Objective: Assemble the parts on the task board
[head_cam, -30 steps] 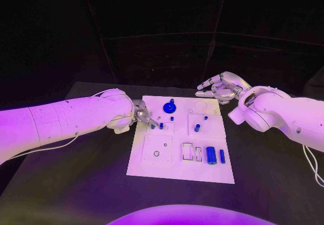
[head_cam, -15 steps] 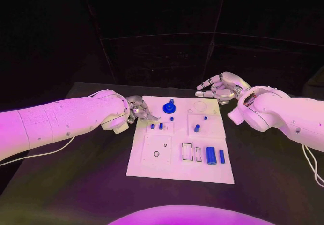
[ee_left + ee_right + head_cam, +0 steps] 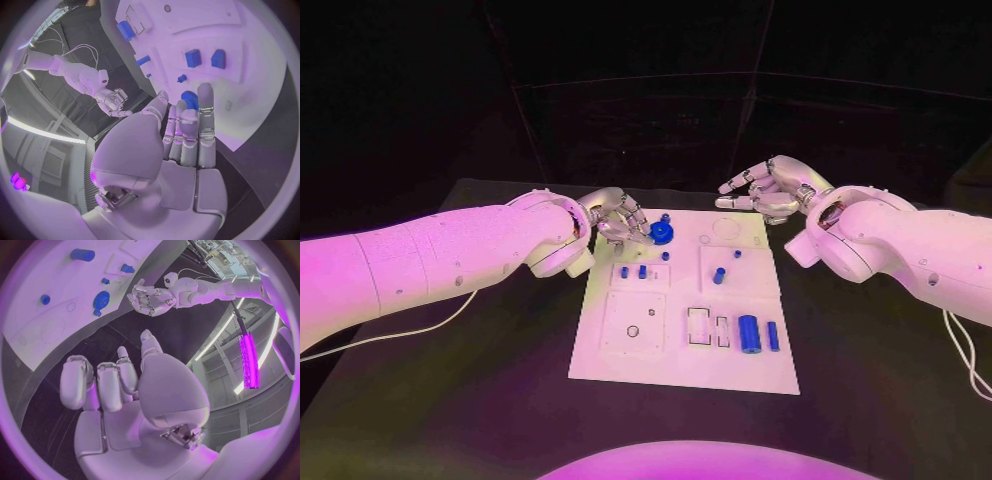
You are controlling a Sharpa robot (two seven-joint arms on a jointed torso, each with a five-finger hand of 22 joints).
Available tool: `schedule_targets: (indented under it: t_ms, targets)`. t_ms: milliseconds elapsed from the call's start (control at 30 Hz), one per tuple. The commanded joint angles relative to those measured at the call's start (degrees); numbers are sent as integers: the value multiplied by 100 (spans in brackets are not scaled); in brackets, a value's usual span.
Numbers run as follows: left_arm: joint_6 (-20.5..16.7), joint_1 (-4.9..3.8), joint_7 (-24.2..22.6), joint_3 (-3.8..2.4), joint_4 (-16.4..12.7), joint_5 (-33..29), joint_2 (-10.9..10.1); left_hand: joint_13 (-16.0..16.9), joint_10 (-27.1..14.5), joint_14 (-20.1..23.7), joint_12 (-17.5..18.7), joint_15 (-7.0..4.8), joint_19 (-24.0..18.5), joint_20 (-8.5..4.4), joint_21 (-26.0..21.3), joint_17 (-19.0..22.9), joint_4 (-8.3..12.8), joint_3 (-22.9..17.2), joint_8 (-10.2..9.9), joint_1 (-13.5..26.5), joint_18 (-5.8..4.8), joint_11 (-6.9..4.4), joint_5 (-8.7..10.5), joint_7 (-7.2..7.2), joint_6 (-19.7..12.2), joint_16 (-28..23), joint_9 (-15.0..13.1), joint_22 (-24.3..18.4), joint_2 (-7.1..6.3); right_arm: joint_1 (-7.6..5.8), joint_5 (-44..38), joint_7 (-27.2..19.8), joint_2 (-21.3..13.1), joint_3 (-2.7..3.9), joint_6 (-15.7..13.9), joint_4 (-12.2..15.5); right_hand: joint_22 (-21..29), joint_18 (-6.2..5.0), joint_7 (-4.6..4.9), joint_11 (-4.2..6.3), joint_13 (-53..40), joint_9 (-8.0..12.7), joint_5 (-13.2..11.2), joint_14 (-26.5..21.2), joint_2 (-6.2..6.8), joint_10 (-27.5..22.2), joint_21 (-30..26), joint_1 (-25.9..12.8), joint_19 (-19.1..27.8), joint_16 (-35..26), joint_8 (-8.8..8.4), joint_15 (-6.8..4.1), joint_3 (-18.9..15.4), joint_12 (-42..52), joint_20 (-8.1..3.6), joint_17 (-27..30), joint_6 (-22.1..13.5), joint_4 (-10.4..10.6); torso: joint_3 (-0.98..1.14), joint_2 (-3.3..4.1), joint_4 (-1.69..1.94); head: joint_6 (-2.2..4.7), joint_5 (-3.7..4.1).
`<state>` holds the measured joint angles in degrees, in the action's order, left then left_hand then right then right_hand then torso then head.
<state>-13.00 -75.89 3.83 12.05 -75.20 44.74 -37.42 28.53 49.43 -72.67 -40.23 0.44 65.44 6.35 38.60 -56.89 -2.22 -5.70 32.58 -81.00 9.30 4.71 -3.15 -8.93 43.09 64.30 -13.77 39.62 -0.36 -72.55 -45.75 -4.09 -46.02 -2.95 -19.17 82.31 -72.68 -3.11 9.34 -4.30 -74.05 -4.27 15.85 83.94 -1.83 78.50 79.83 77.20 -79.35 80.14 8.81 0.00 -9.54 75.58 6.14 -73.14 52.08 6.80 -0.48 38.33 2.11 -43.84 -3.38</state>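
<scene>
The left robot hand [image 3: 615, 222] hovers at the far left corner of the task board [image 3: 646, 372], fingers extended and apart, holding nothing. The round blue part [image 3: 661, 231] stands just beside its fingertips, toward the board's centre line, lying flat. The right robot hand [image 3: 769, 188] hangs beyond the far right corner, fingers loosely spread, empty, and farther from that part. The left is judged better placed. The board lies flat on the black counter [image 3: 473, 390]; the surrounding room is dark.
</scene>
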Motion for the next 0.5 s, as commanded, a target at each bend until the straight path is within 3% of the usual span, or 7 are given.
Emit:
schedule_targets:
  t_ms: [33, 167, 300, 400, 500]
  targets:
    - [-239, 7, -797, -2, 152, 643, 142, -455, 110, 68, 344, -17, -23, 15, -68, 192, 204, -231, -364, -218, 105, 7, 7, 28, 253, -101, 294, -69, -77, -11, 21, -56, 9, 3, -30, 2, 4, -95, -18, 11, 3, 8, 31, 255, -5, -34, -32, -43, 36, -28, 33, -26, -36, -32, -15, 4, -33, 0, -3, 4, -8, 29, 26]
    - [-137, 44, -900, -1, 415, 1225, 396, -1001, 138, -179, 816, -22, 172, -21, 36, 168, 373, -501, -778, -225, 113, 15, -4, 45, 482, 95, 588, -43, -219, -11, 21, -59, 24, 3, -27, -1, 4, -95, -18, 11, 3, 8, 31, 255, -5, -34, -32, -43, 36, -28, 33, -26, -36, -32, -15, 4, -33, 0, 0, 2, -13, 45, 45]
    - [22, 96, -877, 3, 672, 1683, 628, -1442, 139, -634, 1192, 2, 472, -29, 274, -313, 476, -679, -1061, -69, 116, 39, 1, 57, 666, 636, 776, 79, -385, -11, 21, -61, 38, 3, -27, -5, 4, -95, -18, 11, 3, 8, 31, 255, -5, -34, -32, -43, 36, -28, 33, -26, -36, -32, -15, 4, -33, 0, -3, 6, -13, 58, 58]
    - [179, 137, -792, 6, 840, 1998, 787, -1706, 228, -913, 1353, -16, 843, -38, 902, -693, 543, -812, -1214, 56, 11, 39, 19, 81, 836, 1013, 881, 645, -431, -11, 21, -63, 46, 3, -28, -7, 2, -94, -18, 12, -2, 8, 33, 256, -8, -31, -30, -42, 34, -26, 34, -26, -37, -27, -15, -2, -33, 0, -4, 6, -7, 58, 71]
    - [352, 159, -676, 26, 968, 2204, 910, -1813, 223, -992, 1423, -15, 944, -38, 1087, -800, 554, -837, -1266, 145, -25, 44, 24, 79, 918, 1123, 916, 815, -456, -11, 21, -65, 49, 3, -33, -10, 2, -94, -18, 12, -2, 8, 33, 256, -8, -31, -30, -42, 34, -26, 34, -26, -37, -27, -15, -2, -33, 0, -6, 6, -5, 56, 79]
